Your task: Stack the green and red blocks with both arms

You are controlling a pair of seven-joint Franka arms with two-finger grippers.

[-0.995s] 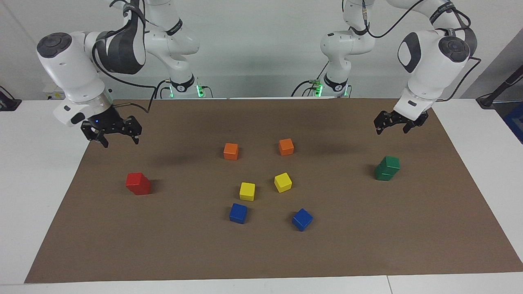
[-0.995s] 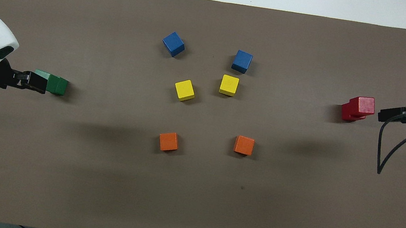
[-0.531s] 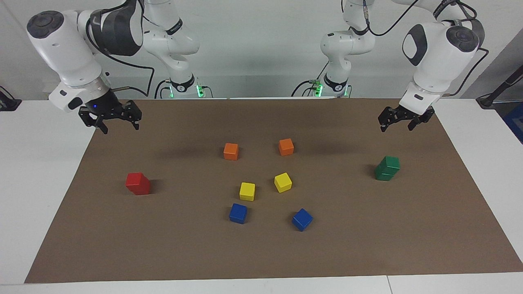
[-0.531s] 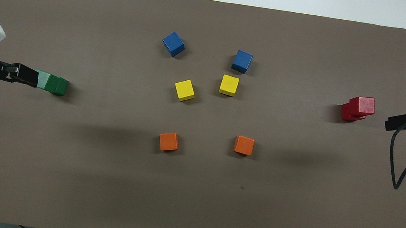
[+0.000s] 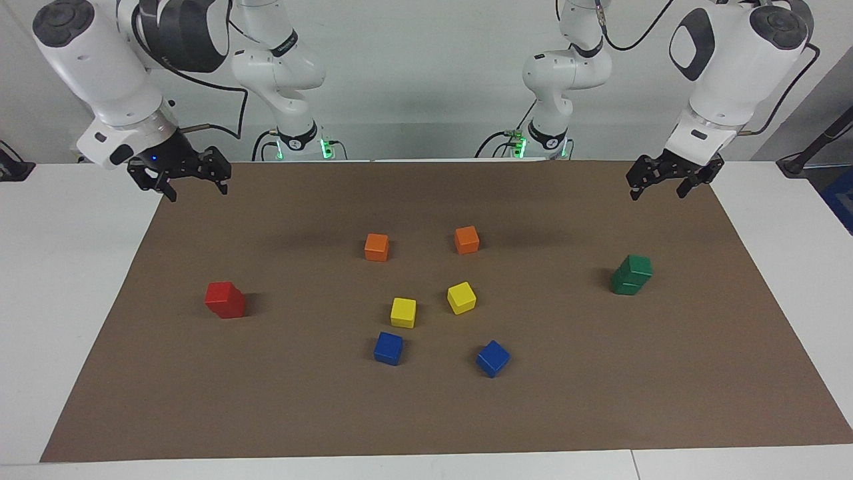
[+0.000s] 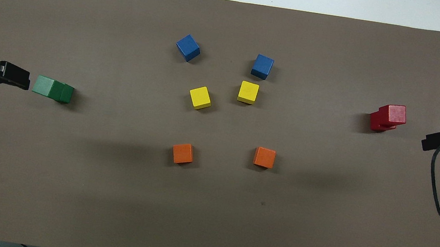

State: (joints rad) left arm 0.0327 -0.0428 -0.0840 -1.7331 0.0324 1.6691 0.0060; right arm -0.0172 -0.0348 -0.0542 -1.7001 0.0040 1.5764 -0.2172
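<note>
Two dark green blocks stand stacked as one pile (image 5: 631,275) toward the left arm's end of the brown mat; the pile also shows in the overhead view (image 6: 53,89). Two red blocks stand stacked, the upper one slightly offset (image 5: 225,299), toward the right arm's end, also in the overhead view (image 6: 388,117). My left gripper (image 5: 658,193) is open and empty, raised over the mat's end, apart from the green pile; it shows in the overhead view (image 6: 15,75) too. My right gripper (image 5: 194,191) is open and empty, raised over the mat's edge, apart from the red pile; it shows in the overhead view (image 6: 437,140) too.
In the mat's middle lie two orange cubes (image 5: 376,247) (image 5: 466,239), two yellow cubes (image 5: 403,312) (image 5: 461,297) and two blue cubes (image 5: 388,348) (image 5: 492,358). White table (image 5: 66,267) surrounds the brown mat (image 5: 600,400).
Both grippers have risen and drawn back from their piles toward the table's ends and the robots' side. All the blocks stay where they were.
</note>
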